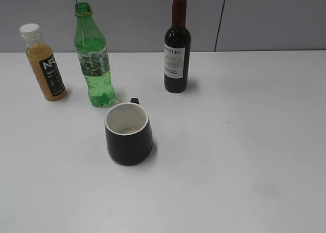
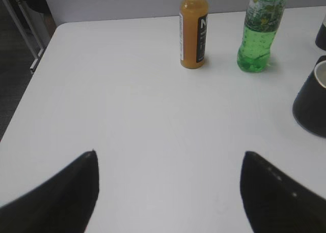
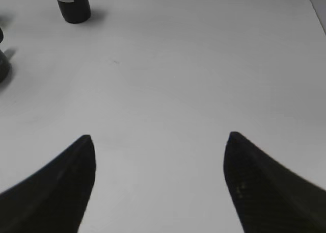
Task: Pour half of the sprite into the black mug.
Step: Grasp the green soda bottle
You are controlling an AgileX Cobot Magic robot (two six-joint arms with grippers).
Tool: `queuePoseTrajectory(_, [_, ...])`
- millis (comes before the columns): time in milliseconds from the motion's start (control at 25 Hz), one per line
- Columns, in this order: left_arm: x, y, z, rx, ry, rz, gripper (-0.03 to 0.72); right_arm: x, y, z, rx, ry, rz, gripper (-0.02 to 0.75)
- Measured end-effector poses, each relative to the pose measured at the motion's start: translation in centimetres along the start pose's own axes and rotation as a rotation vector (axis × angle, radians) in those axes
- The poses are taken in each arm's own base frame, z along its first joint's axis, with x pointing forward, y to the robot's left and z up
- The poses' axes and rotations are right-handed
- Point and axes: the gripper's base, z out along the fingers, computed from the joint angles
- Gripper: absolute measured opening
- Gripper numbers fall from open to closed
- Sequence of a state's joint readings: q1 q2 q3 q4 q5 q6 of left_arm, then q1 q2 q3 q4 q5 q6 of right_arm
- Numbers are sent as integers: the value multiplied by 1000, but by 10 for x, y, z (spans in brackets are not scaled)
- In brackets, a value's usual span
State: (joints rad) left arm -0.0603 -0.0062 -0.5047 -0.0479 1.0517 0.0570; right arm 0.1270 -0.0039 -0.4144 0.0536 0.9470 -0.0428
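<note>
Bare table (image 1: 244, 156) toward right edge; both grippers, left gripper (image 2: 168, 192) and right gripper (image 3: 159, 184), jaws spread, empty, well short of sprite (image 1: 94, 65) and black mug (image 1: 128, 136).

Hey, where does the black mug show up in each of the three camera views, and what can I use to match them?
Exterior view: black mug, centre-left, in front of the sprite.
Left wrist view: at the right edge, cut off.
Right wrist view: a dark sliver at the left edge, probably the mug.
Shared landmark: the wine bottle, whose base shows top left in the right wrist view.
</note>
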Motion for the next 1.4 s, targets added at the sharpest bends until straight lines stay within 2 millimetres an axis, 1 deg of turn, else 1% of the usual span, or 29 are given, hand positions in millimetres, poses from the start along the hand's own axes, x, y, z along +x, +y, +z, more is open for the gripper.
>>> queuePoseTrajectory(120, [-1, -1, 0, 7, -7, -4, 675, 0, 0, 0, 0, 0, 0, 593])
queuePoseTrajectory(280, [-8, -2, -3, 19, -74, -14, 675, 0, 0, 0, 0, 0, 0, 593])
queuePoseTrajectory(400, [-19, -1, -1, 14, -145, -16, 675, 0, 0, 0, 0, 0, 0, 593])
queuePoseTrajectory(600, [-41, 1, 13, 4, -225, -22, 669, 0, 0, 0, 0, 0, 0, 592])
queuePoseTrajectory(840, [-68, 3, 40, 1, -273, -15, 663, 0, 0, 0, 0, 0, 0, 592])
queuePoseTrajectory(1040, [-87, 5, 64, 4, -324, -42, 655, 0, 0, 0, 0, 0, 0, 592])
queuePoseTrajectory(1400, [-109, 12, 111, -38, -382, -57, 640, 0, 0, 0, 0, 0, 0, 593])
